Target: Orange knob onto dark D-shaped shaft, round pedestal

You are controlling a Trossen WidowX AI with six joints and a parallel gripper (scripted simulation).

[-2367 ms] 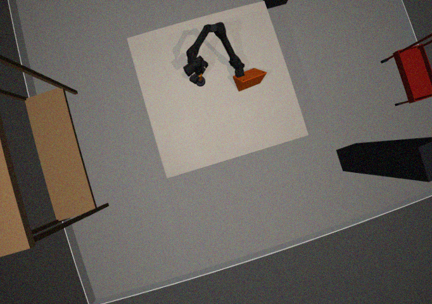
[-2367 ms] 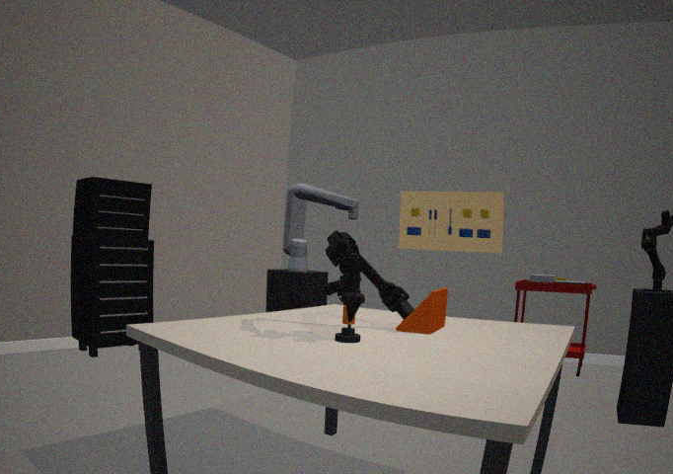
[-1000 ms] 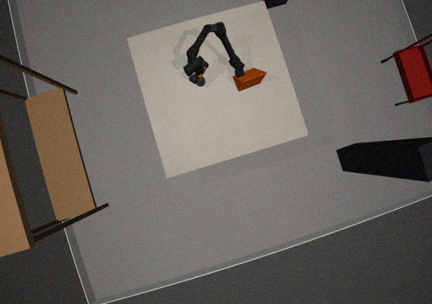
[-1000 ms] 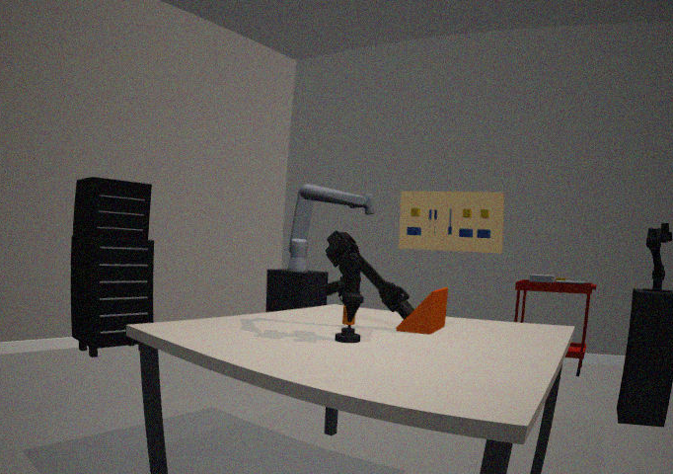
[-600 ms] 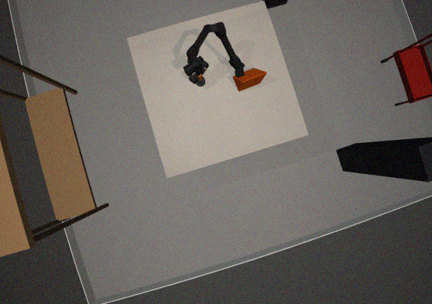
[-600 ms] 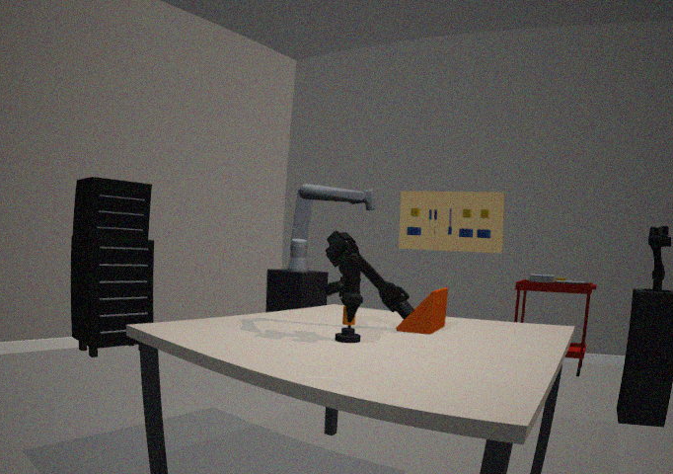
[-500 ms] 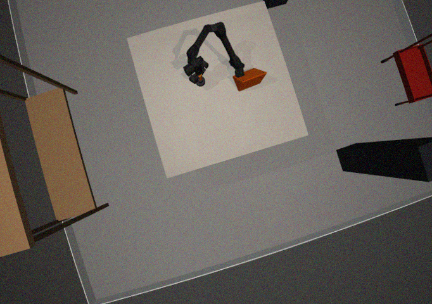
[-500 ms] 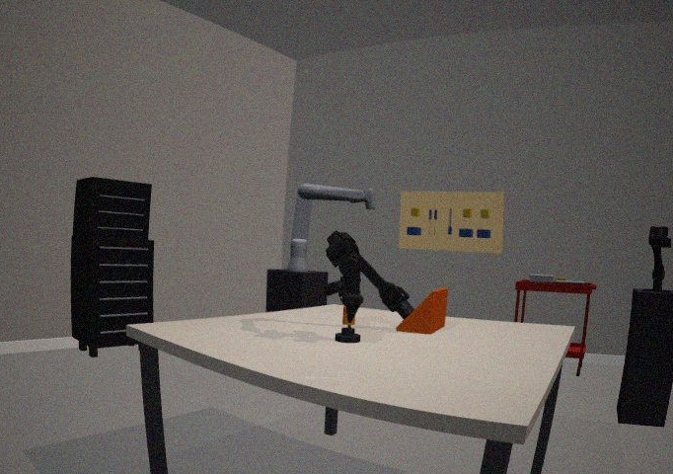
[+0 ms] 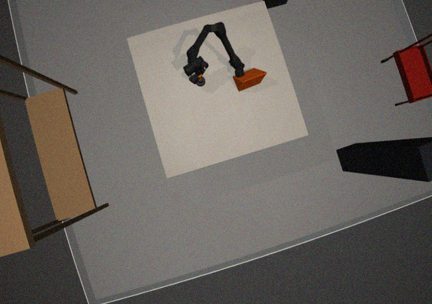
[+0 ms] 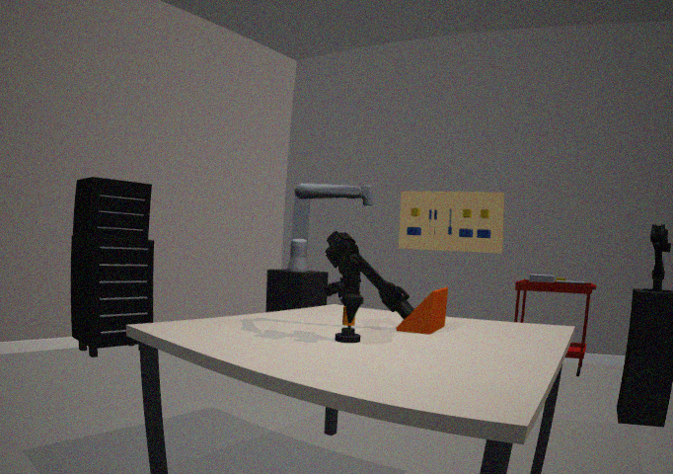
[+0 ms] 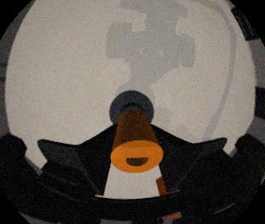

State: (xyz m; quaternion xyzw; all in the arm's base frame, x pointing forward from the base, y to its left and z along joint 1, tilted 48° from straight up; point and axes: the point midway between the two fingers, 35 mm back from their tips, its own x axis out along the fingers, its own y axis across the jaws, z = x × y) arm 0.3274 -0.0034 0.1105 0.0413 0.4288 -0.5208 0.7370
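My gripper (image 10: 349,318) (image 9: 198,76) (image 11: 132,127) is shut on the orange knob (image 10: 345,317) (image 11: 134,140) (image 9: 200,76) and holds it upright. The knob's top face shows a D-shaped hole in the wrist view. The round dark pedestal (image 10: 347,337) (image 9: 200,82) (image 11: 132,104) stands on the white table (image 10: 405,379) (image 9: 216,136) straight below the knob. In the side view the knob's lower end sits a short way above the pedestal's disc. The dark shaft is hidden by the knob and the fingers.
An orange wedge (image 10: 425,314) (image 9: 249,79) holds the arm's base on the table, right of the pedestal. Around the table stand a black drawer cabinet (image 10: 112,263), a red cart (image 10: 556,290), a black plinth (image 10: 649,352) and a grey arm (image 10: 315,223).
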